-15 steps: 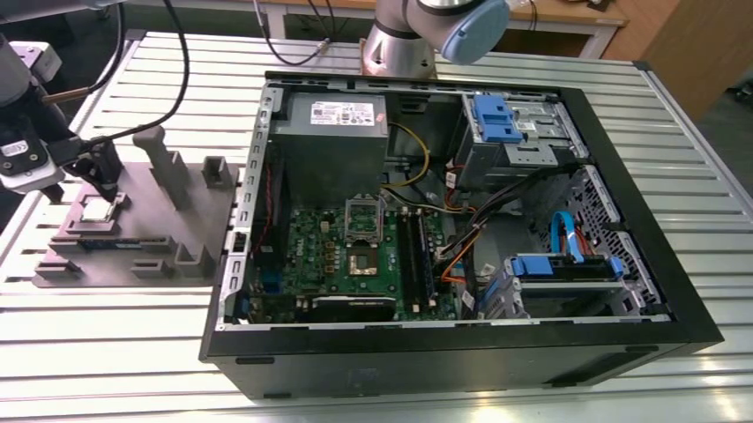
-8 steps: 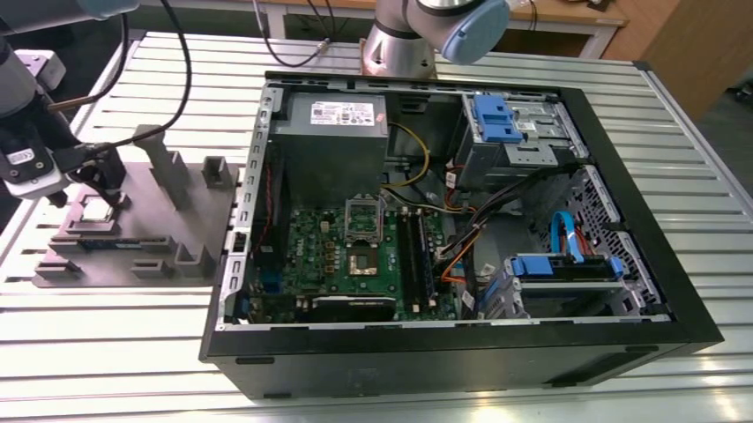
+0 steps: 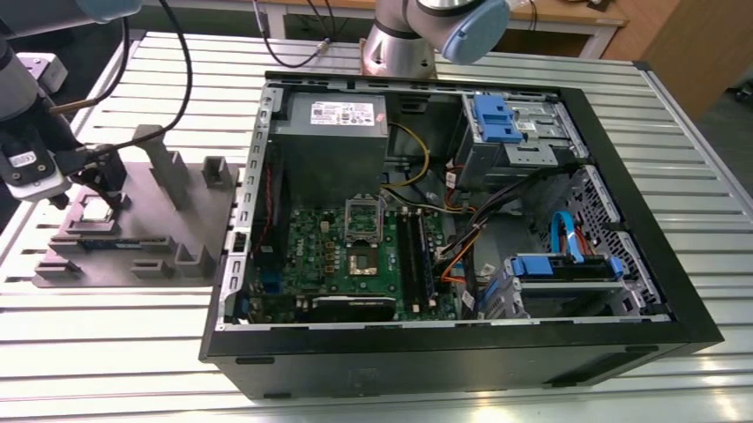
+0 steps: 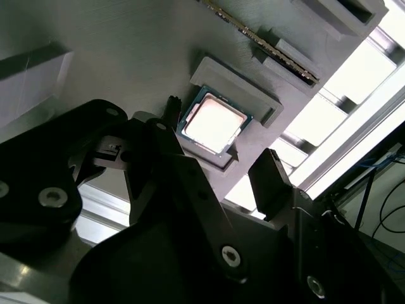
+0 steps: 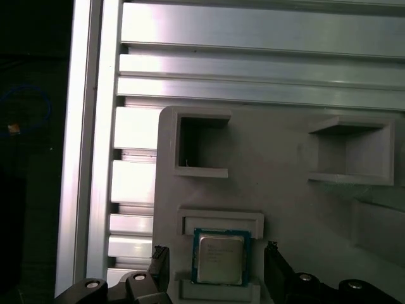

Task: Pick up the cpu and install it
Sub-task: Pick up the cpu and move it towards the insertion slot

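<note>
End effector (image 5: 218,265) spread astride cpu (image 5: 219,258); finger bases cut off

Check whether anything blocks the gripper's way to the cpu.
Nothing visible does. The open gripper hangs over the cpu, one finger on each side; the cpu lies uncovered in its recess on the grey holder.

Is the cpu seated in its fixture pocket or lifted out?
Seated. The cpu lies flat in the recess of the grey fixture; the open gripper straddles it without touching.
</note>
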Controlling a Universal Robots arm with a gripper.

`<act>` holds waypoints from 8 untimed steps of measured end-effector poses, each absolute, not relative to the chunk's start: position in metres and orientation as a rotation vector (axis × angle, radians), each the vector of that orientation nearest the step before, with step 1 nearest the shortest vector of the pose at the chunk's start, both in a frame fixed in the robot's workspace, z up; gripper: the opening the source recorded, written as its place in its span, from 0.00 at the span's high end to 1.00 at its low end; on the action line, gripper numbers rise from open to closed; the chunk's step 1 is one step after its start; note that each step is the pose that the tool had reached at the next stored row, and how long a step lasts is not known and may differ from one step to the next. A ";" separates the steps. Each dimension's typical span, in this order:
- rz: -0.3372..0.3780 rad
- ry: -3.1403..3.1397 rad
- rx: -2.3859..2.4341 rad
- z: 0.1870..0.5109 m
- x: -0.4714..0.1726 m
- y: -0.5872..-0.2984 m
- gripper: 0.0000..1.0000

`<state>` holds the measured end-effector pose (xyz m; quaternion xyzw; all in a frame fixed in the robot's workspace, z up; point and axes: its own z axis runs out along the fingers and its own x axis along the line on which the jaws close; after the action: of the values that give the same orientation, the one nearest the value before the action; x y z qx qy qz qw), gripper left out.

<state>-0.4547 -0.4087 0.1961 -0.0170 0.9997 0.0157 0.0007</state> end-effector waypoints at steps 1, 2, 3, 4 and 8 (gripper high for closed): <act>0.049 3.139 -0.053 0.196 -0.455 -0.409 0.30; 0.049 3.139 -0.053 0.196 -0.454 -0.409 0.30; 0.049 3.139 -0.053 0.196 -0.454 -0.409 0.30; 0.049 3.139 -0.053 0.196 -0.454 -0.409 0.30; 0.049 3.140 -0.049 0.194 -0.453 -0.409 0.30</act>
<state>-0.4533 -0.4089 0.1943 -0.0157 0.9998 0.0156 0.0006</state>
